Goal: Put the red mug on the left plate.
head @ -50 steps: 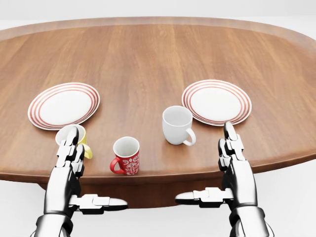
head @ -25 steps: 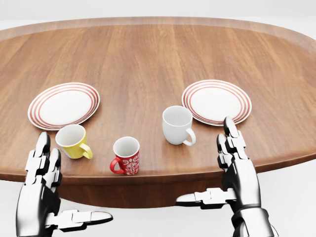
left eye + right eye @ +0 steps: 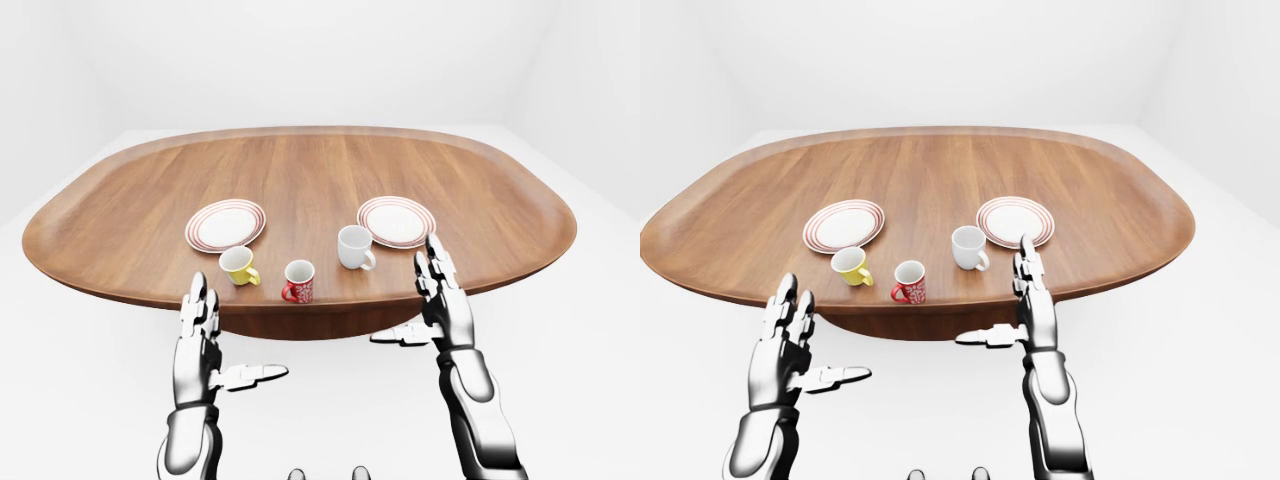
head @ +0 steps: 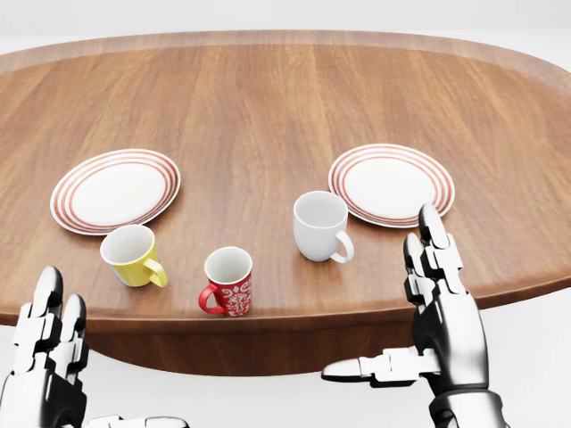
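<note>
While unlettered, red mug [image 4: 229, 282] near table [image 4: 268, 98] edge, both hands [image 4: 443, 312] spread wide, empty.

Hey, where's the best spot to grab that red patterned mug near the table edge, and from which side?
Grip the red patterned mug around its body, probably coming from its right in the head view. It stands upright, its handle points left toward the yellow mug, and the handle-free side faces a gap before the white mug. The open left robot hand could instead take the handle.

A red mug [image 4: 228, 282] with white floral pattern stands upright near the table's lower edge, handle pointing left, well apart from the empty red-ringed white left plate [image 4: 115, 190] lying flat at upper left.
</note>
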Tool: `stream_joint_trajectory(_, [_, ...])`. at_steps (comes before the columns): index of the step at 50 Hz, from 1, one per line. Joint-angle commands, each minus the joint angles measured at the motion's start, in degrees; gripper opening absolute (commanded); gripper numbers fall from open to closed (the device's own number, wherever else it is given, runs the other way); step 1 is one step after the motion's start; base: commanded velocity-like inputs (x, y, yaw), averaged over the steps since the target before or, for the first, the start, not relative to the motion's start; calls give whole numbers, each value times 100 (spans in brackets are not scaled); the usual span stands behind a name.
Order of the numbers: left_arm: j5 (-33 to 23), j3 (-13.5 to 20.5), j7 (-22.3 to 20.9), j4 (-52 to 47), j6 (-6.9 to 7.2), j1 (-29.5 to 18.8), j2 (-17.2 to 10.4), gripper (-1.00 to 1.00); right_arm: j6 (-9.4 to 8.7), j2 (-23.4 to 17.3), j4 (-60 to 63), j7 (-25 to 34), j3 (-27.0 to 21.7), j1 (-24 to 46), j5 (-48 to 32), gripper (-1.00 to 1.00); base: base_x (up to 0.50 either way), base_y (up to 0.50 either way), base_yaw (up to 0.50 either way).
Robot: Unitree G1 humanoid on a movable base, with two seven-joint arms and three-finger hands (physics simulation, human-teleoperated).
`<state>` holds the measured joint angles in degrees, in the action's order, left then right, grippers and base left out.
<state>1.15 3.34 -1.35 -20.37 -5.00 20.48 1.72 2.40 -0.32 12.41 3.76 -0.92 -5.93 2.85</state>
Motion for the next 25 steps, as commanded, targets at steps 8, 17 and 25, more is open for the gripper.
stream_joint_trajectory(8, [11,-49,-28,-224,0,190,6,100,260,-13,1005,-299,428,-635,-956,100,0,0,0])
stream_joint_trajectory(17, [40,-27,-42,-213,0,155,10,100,260,-117,1540,-433,861,-1173,-1377,100,0,0,0])
stream_joint_trajectory(25, [43,-33,-42,-196,0,144,6,100,260,-162,1516,-502,956,-1192,-1513,100,0,0,0])
